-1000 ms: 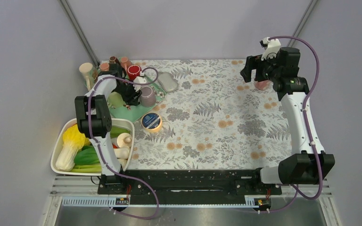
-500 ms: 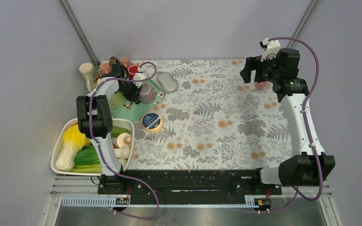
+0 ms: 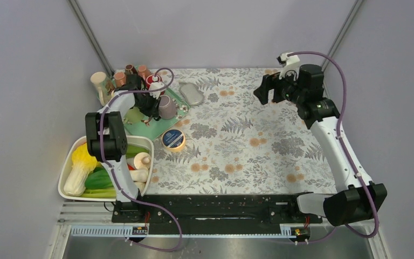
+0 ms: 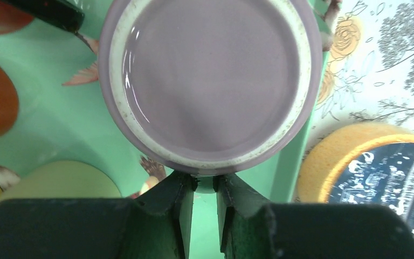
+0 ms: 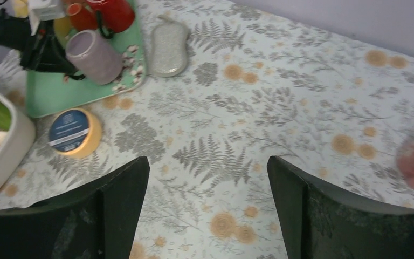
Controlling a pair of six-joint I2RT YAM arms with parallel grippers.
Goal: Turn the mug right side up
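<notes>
Two arms stand here, and only the left one is on the job. The left gripper [image 4: 205, 182] has its fingers drawn close together, pinching a pale part right at the edge of the lilac mug [image 4: 210, 81]. The mug's flat base faces the wrist. The mug is tipped over the green tray [image 3: 140, 128] at the far left corner. The right gripper [image 5: 209, 162] hangs spread wide above the floral table [image 3: 237, 151], well apart from the mug.
</notes>
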